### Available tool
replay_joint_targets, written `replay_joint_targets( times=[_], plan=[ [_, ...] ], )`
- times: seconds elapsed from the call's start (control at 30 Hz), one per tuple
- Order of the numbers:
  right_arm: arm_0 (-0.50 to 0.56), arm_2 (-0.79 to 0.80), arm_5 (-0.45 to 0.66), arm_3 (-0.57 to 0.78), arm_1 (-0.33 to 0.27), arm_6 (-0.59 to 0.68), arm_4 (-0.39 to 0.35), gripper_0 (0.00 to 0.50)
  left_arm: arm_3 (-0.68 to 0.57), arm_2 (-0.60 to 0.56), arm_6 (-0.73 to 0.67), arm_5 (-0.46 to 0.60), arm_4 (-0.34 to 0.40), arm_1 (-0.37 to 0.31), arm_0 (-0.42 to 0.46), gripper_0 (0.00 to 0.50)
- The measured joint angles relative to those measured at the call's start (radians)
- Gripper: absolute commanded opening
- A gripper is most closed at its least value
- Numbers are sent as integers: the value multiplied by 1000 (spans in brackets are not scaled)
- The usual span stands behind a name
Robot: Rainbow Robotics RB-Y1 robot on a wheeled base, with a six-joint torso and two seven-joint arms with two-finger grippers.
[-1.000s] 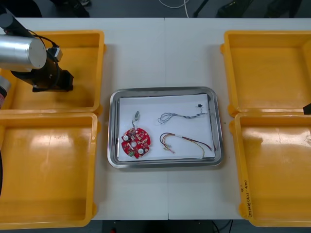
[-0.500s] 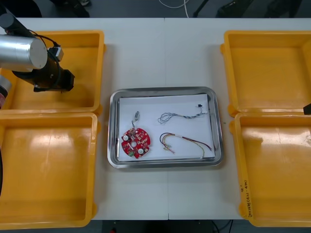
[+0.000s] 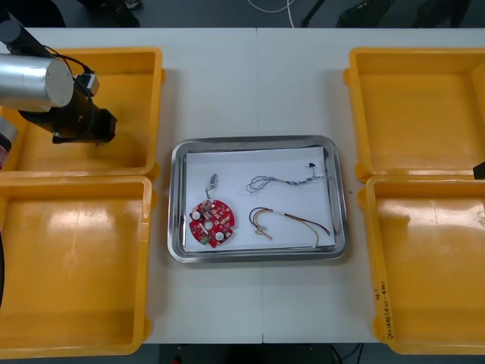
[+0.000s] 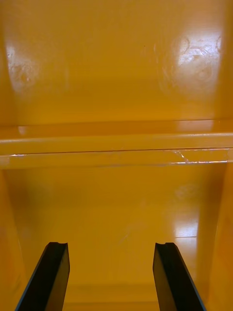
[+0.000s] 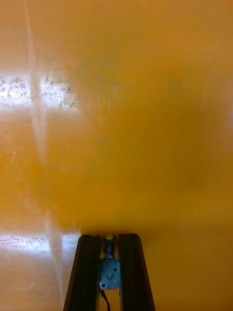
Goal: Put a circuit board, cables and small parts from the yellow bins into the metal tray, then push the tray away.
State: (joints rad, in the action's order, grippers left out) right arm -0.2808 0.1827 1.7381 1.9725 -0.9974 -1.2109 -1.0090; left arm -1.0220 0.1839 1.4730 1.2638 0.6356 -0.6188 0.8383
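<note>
Front view: the left gripper (image 3: 79, 127) is hanging over the far left bin (image 3: 144, 83), one of the four bins that supply the parts. The tray (image 3: 176, 197) is sitting between the bins, already holding a circuit board (image 3: 212, 222), a blue and white cable (image 3: 284, 180), a red and yellow cable (image 3: 292, 220) and a small metal part (image 3: 212, 180).

Left wrist view: its fingers (image 5: 89, 272) are pinching narrowly on a second small part (image 5: 109, 269) over the bin floor, probably to carry it to the tray.

Right wrist view: the right gripper (image 4: 111, 248) is waiting, spread wide and holding nothing, over the dividing wall (image 4: 116, 146) between the right bins.
</note>
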Motion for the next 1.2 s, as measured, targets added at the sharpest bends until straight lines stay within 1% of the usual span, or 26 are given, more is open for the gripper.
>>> replay_joint_targets(
  times=[0.2,0.43,0.67,0.87,1.0,1.13,1.2],
  plan=[
    [0,0,0,0,0,0,1,500,-58,-68,0,119,-2,0,0,0],
    [0,0,0,-1,0,0,3,500,-184,-148,0,260,-21,0,0,0],
    [0,0,0,-1,0,0,3,500,-328,-176,0,422,-38,8,0,0],
    [1,0,0,-1,0,0,3,500,-467,-187,-4,517,-56,45,-1,0],
    [1,0,0,-2,0,0,3,500,-544,-187,-24,576,-69,84,-1,0],
    [1,0,0,-2,0,0,3,500,-612,-187,-85,635,-98,140,-1,0],
    [1,0,0,-2,0,0,3,500,-643,-186,-131,646,-121,170,-1,0]
  ],
)
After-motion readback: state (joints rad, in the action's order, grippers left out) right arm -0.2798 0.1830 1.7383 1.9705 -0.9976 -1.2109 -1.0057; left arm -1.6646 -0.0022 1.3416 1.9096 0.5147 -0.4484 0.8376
